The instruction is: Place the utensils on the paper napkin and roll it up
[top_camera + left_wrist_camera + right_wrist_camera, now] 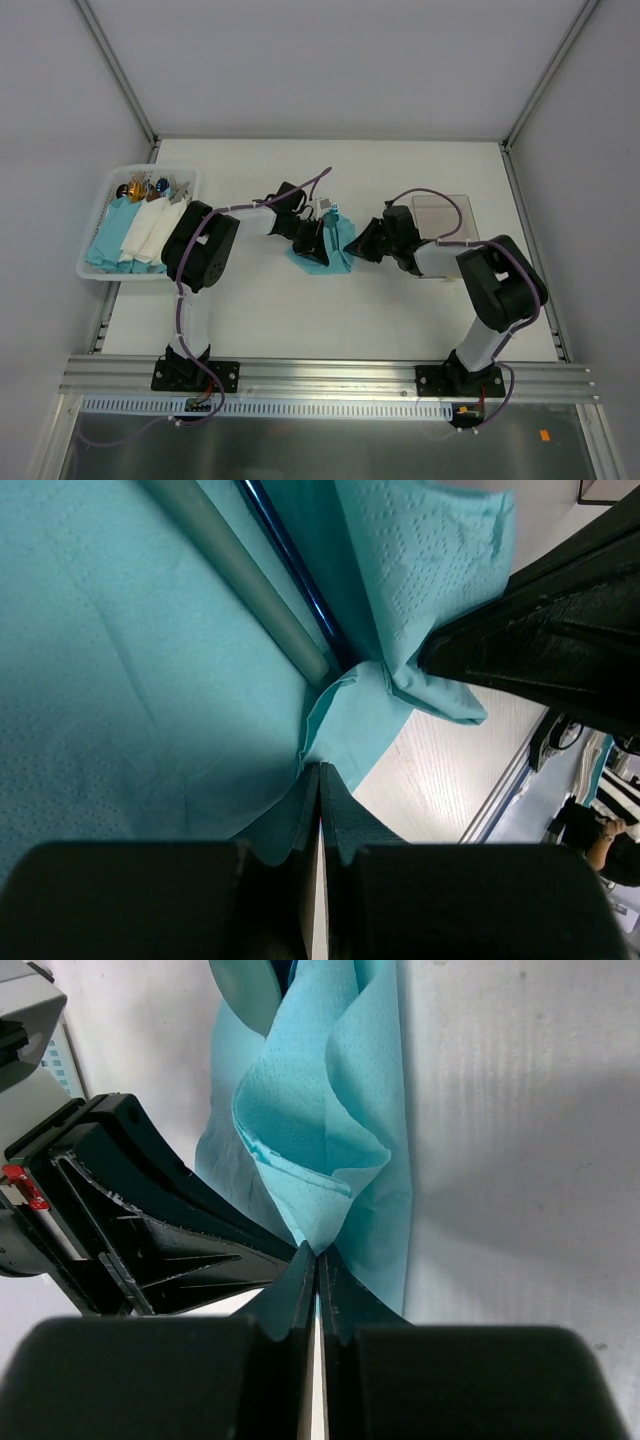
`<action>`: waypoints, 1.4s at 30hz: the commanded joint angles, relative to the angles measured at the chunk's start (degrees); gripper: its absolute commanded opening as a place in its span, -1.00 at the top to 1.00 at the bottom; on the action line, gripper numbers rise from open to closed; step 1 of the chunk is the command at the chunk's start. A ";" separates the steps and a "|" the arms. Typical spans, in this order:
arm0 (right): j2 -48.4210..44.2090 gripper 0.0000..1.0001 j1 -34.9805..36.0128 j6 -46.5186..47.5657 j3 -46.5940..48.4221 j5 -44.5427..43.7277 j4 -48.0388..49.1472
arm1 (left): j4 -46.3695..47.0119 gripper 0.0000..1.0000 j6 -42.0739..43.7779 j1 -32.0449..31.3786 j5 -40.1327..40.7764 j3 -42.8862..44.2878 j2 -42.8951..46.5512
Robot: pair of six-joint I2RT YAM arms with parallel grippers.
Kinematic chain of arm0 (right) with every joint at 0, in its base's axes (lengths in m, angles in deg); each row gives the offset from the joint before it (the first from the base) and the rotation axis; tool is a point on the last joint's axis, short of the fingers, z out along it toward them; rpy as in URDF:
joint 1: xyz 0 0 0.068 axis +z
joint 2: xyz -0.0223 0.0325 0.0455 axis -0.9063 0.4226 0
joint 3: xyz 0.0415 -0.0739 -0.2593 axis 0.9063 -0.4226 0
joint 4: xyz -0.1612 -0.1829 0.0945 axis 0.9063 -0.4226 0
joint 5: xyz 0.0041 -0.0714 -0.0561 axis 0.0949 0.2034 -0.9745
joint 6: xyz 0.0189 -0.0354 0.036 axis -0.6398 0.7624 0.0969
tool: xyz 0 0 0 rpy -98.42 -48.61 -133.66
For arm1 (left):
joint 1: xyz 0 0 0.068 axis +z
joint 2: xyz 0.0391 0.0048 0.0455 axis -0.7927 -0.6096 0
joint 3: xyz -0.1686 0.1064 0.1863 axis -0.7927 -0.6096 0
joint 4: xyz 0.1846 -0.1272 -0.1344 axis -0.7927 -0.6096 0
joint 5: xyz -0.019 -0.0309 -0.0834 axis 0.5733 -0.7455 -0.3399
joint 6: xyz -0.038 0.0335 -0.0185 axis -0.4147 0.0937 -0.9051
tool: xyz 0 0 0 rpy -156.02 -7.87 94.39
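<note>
Rolling looks begun at the table's centre, where the paper napkin (320, 262) wraps the utensils (250, 590); the left gripper (320, 780) pinches its edge from ten o'clock; the right gripper (317, 1260) clamps a raised fold at three o'clock; next, that fold needs carrying over them.

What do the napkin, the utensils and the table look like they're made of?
The napkin: thin matte teal paper; dotted embossing and soft creases show. The utensils: likely plastic and metal; the two handles in view are smooth, one greyish with a dull sheen, one glossy blue. The table: white, faintly streaked like wood grain, probably laminate.
</note>
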 commanded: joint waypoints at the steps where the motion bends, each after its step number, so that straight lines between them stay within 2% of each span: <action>1: 1.17 1.00 1.06 -2.24 2.54 1.10 3.62 | -0.37 1.00 0.96 0.94 5.31 -0.05 -2.63; 11: 3.27 1.00 2.20 -6.72 3.25 2.95 7.84 | -0.46 1.00 0.70 1.29 5.13 -0.05 -2.81; 25: 7.41 1.00 3.08 -14.55 1.58 6.38 19.97 | -0.46 1.00 0.87 1.64 5.04 -0.23 -2.81; 35: 9.86 0.99 3.26 -15.34 1.67 7.43 20.06 | -0.37 1.00 0.78 1.73 5.04 -0.40 -2.64; 42: 11.27 1.00 3.34 -13.41 1.05 7.17 16.82 | -0.37 1.00 1.13 1.82 4.78 -1.02 -1.58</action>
